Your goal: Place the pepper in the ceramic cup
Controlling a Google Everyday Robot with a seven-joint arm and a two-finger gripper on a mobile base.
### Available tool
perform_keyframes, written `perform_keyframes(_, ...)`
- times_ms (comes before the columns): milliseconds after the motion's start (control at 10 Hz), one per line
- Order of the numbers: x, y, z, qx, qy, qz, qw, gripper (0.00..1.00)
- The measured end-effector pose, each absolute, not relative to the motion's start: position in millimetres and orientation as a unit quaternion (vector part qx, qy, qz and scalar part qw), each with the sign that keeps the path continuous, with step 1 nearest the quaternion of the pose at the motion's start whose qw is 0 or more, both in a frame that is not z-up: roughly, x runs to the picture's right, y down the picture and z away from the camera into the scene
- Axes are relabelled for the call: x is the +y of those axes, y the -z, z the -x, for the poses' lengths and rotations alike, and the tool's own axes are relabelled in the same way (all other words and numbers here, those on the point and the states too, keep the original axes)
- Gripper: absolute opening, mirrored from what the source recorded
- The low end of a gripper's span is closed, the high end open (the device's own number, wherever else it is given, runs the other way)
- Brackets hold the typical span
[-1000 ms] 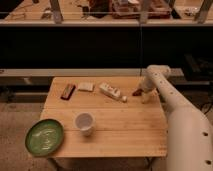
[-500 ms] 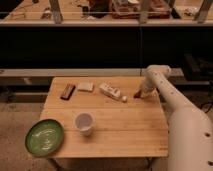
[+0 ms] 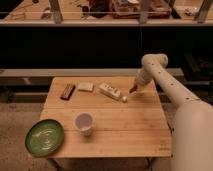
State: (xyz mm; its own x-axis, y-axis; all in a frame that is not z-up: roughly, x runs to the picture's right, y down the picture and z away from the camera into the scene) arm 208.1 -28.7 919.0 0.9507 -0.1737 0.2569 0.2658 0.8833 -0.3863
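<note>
My gripper [image 3: 133,90] reaches down from the white arm over the table's far right part and is shut. At its tips shows a small dark red bit, the pepper [image 3: 132,92], above the wood; most of it is hidden by the fingers. The ceramic cup [image 3: 84,122], white and handleless, stands upright near the table's front left, well away from the gripper to its left and nearer the camera.
A green plate [image 3: 45,136] overhangs the wooden table's [image 3: 125,132] front left corner. Along the back lie a dark brown bar [image 3: 67,91], a pale packet [image 3: 85,86] and a white box [image 3: 110,91]. A small white ball [image 3: 124,98] sits just left of the gripper.
The gripper has risen away from the table and its fingers have closed around the dark red piece. Nothing else on the table has moved.
</note>
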Motion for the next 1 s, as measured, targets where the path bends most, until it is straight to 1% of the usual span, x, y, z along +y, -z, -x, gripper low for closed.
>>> perform_keyframes(200,-44,-890,-185,-0.113,0.135,0.212,0.961,0.09)
perform_keyframes(400,-53,-846,-156,-0.123,0.170,0.211,0.955,0.09)
perform_keyframes(500,-47,-831,-142,-0.130,0.188,0.211,0.950,0.09)
perform_keyframes(800,-23,-760,-86,-0.139,0.255,0.193,0.937,0.09)
perform_keyframes(1000,-13,-738,-53,-0.140,0.280,0.174,0.934,0.09)
